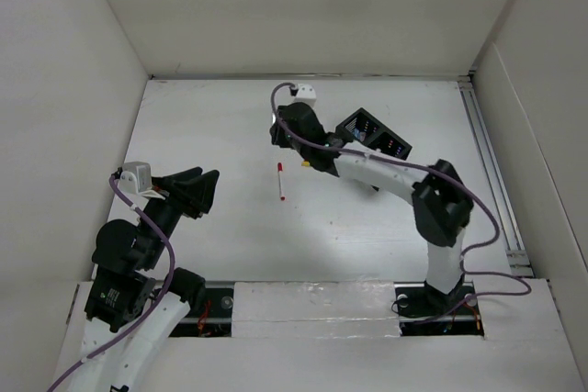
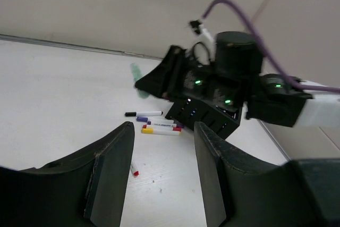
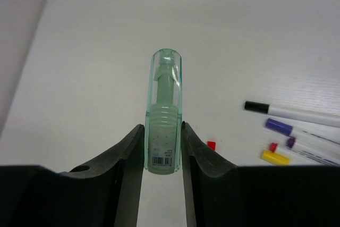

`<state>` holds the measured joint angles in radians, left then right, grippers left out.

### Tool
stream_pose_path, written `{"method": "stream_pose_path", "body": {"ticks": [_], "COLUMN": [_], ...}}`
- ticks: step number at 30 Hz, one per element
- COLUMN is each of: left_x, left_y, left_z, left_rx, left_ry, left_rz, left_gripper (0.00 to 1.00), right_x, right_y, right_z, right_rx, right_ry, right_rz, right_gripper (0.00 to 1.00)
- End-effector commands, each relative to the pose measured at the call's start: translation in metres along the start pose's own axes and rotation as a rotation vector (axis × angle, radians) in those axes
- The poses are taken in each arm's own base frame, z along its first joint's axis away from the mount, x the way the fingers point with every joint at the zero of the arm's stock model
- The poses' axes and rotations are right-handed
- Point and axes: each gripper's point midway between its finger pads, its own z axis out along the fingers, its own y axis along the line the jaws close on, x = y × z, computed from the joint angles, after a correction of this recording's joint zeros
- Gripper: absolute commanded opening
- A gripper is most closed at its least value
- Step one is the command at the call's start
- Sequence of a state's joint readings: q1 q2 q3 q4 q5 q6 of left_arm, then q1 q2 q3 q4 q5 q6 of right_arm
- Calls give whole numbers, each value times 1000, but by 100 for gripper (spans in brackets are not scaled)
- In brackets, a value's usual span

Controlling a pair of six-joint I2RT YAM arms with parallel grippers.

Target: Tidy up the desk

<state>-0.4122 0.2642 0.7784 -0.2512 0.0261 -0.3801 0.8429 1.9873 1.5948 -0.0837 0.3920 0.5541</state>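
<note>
The desk (image 1: 211, 117) is a white tabletop with white walls. My right gripper (image 3: 162, 128) is shut on a translucent green tube (image 3: 163, 104) and holds it above the desk, left of the black mesh organizer (image 1: 372, 135). The tube also shows in the left wrist view (image 2: 139, 82). Several markers (image 2: 159, 126) lie side by side in front of the organizer (image 2: 207, 112); they also show in the right wrist view (image 3: 289, 128). A red-capped pen (image 1: 280, 181) lies alone mid-desk. My left gripper (image 1: 209, 192) is open and empty at the left, low over the desk.
A metal rail (image 1: 491, 172) runs along the right side of the desk. The right arm (image 1: 395, 176) stretches over the desk beside the organizer. A small yellow piece (image 1: 304, 162) shows under its wrist.
</note>
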Motion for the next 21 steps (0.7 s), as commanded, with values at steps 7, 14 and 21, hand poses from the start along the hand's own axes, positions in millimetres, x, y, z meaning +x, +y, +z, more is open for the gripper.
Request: {"method": "stream_pose_path", "body": {"ticks": [7,14,21], "left_x": [-11,-11,-9], "left_y": [-9,-9,-9], "left_z": [-1,0,1], "left_rx": [41,45,42], "left_ry": [-46,-46,-37], "left_rz": [-7,-5,-5], "left_gripper": [45,45,45], "right_x": [-108,-99,-94], "right_y": [-97,-194,-223], "right_z": [-74,-82,-68], "right_rx": [29,189,242], "right_ry": [-279,-256,-207], "right_rz": [206,263,268], "right_gripper": [21,22,24]}}
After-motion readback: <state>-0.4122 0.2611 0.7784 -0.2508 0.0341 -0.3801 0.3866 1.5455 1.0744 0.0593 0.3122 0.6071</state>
